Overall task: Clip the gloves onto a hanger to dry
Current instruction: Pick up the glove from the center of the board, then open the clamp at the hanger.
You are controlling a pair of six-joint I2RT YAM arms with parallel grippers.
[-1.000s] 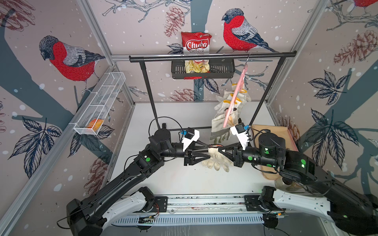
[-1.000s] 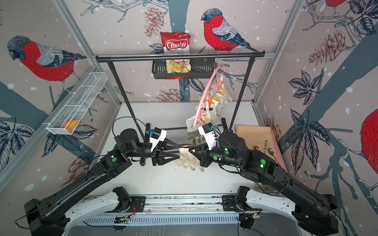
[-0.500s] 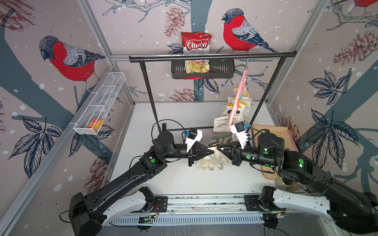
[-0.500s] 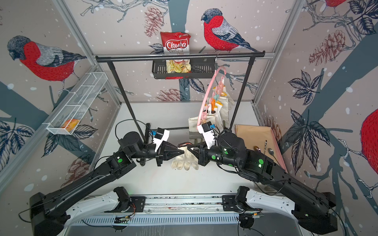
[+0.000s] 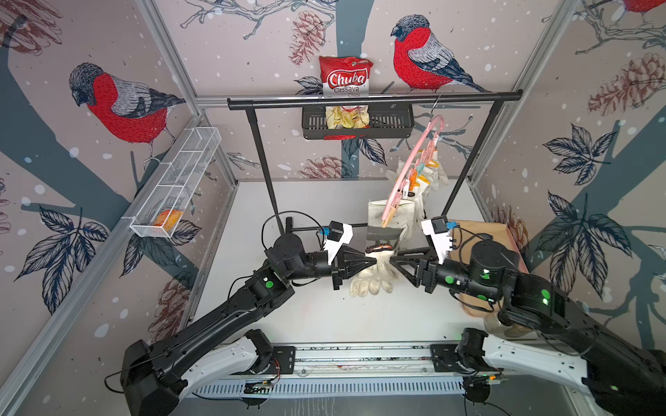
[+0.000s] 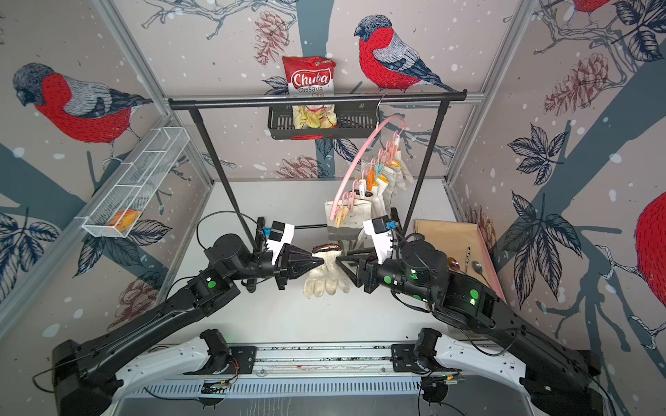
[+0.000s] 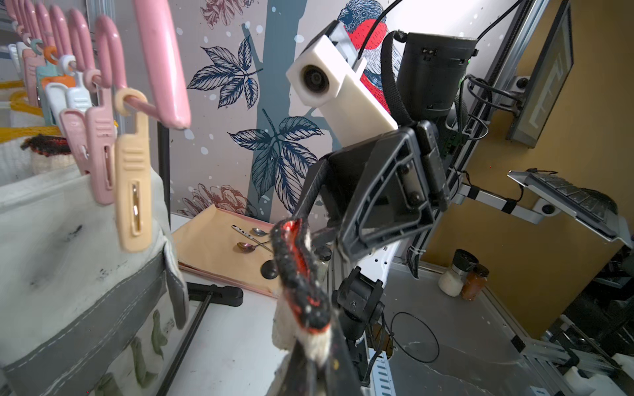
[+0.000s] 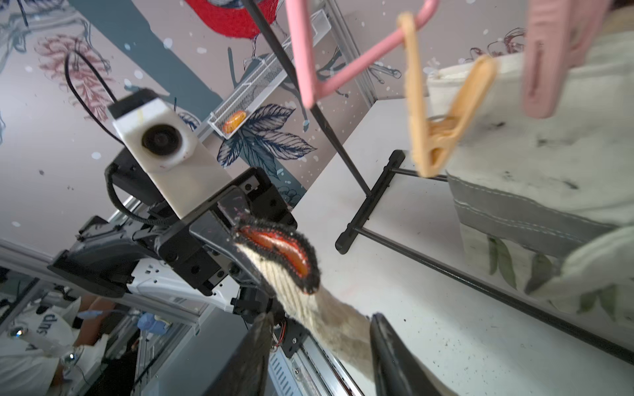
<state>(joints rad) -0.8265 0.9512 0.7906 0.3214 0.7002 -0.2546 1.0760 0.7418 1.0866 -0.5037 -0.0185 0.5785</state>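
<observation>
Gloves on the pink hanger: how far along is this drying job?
Done: several gloves hang clipped to the hanger. In hand: one knit glove, its dark cuff pinched in the shut left gripper, the open right gripper straddling it. Left: clip it up; the peach peg at the hanger's end looks free.

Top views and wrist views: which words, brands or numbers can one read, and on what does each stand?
"Chuba": red chip bag, in both top views.
"Cassava Chips": same bag, below the brand.
Small print at the bag's top edge: too small to read.
Letters on a person's white shirt, right wrist view: sideways, blurred, unreadable.
</observation>
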